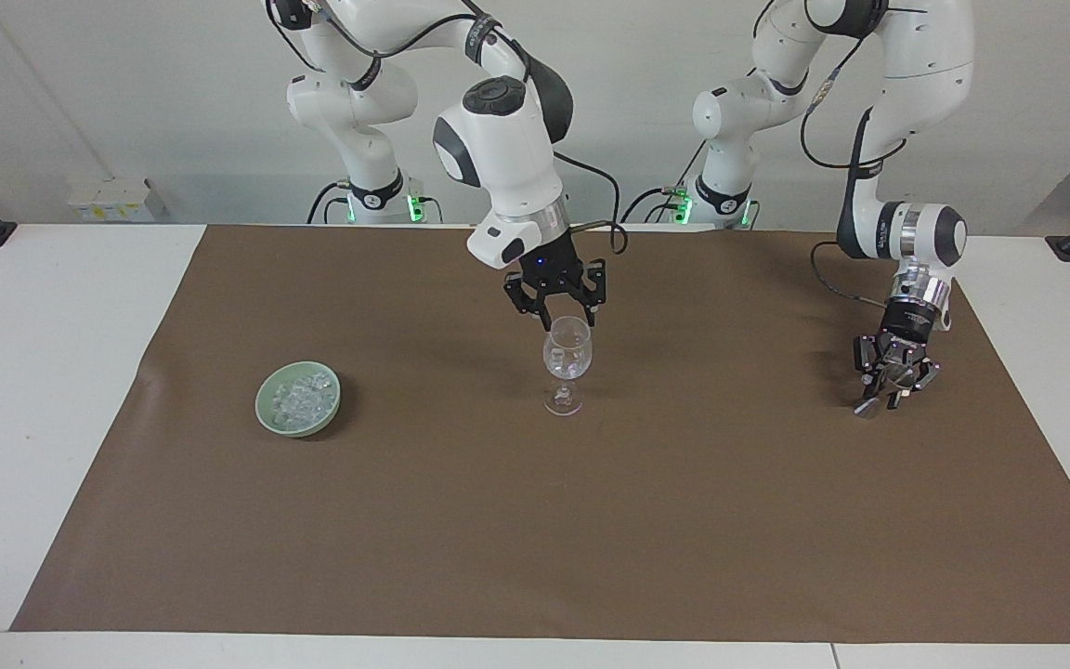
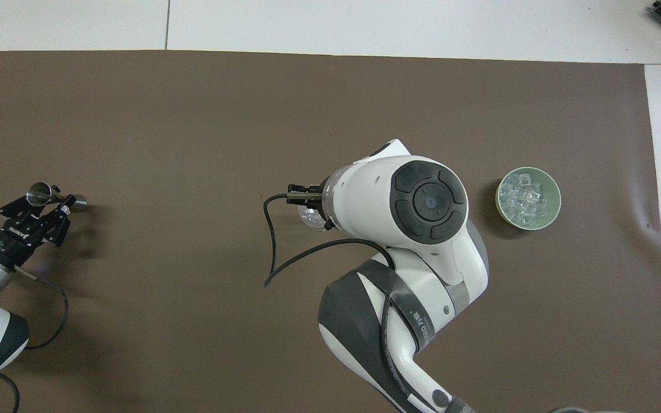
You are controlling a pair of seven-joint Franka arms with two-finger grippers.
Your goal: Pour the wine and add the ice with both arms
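Note:
A clear stemmed glass (image 1: 567, 358) stands upright mid-cloth; only part of it (image 2: 309, 218) shows past the arm in the overhead view. My right gripper (image 1: 565, 319) hangs just over its rim, fingers spread and holding nothing. I cannot tell whether any ice lies in the glass. The ice (image 1: 301, 398) fills a pale green bowl (image 1: 267, 415) toward the right arm's end; it also shows in the overhead view (image 2: 525, 198). My left gripper (image 1: 890, 388) is opening around a small metal jigger (image 2: 41, 193), down low at the left arm's end.
A brown cloth (image 1: 535, 539) covers most of the white table (image 1: 33, 372). A black cable (image 2: 273, 246) loops off the right wrist, above the cloth.

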